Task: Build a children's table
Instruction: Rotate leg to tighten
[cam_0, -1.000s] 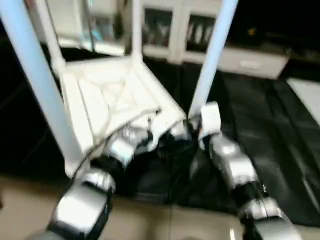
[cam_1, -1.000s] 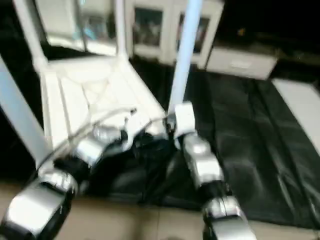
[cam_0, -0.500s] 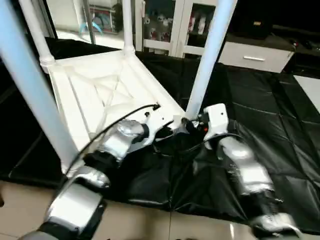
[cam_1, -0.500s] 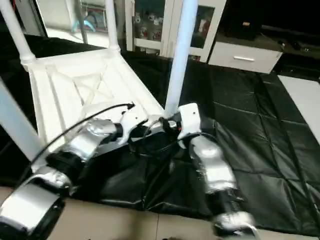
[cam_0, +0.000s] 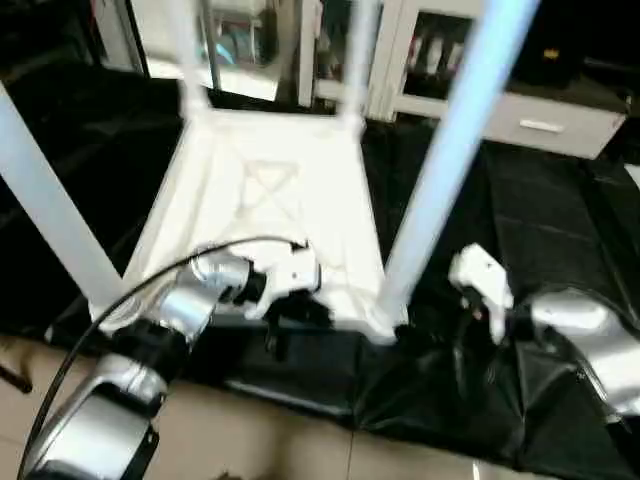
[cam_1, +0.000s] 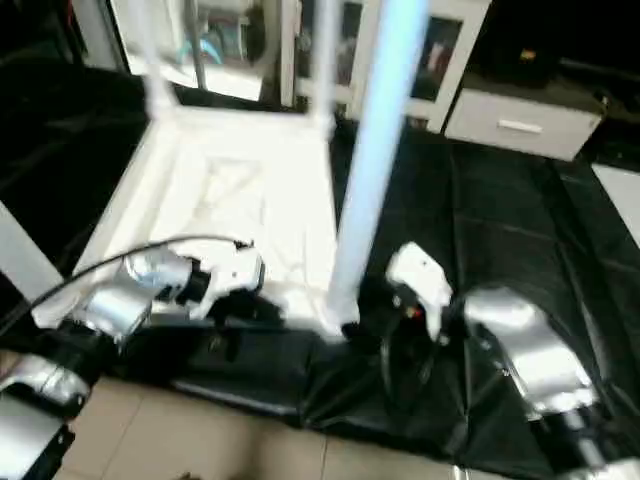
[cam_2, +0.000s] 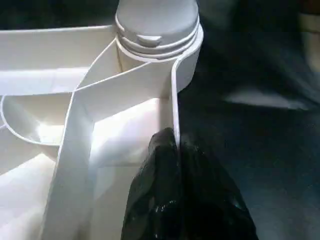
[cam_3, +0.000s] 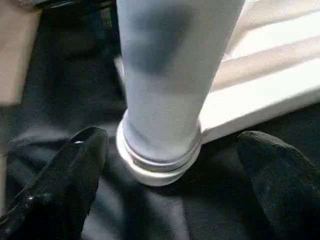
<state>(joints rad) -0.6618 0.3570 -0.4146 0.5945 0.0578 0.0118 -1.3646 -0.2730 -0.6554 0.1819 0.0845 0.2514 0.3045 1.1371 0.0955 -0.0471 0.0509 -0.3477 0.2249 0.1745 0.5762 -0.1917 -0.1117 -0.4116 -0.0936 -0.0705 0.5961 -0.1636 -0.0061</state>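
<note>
The children's table (cam_0: 270, 200) lies upside down on the black floor mat (cam_1: 520, 230), ribbed underside up, with all four legs standing in the corner sockets. The near right leg (cam_0: 440, 180) is seated in its socket (cam_3: 160, 167), the ribbed end sunk to the collar.

Change: a second ago the right hand (cam_3: 170, 185) sat at the base of this leg. It has now spread wide and drawn back; its two fingers (cam_3: 65, 175) stand either side of the leg base, touching nothing. The leg stands unsupported.

The left hand (cam_2: 175, 165) remains pressed together, its fingers (cam_2: 165, 155) pinching the thin side wall of the tabletop just beside the same socket.

Judgement: the release indicates that leg fitting is complete. Remaining work is probably to free the left hand and turn the table upright.
</note>
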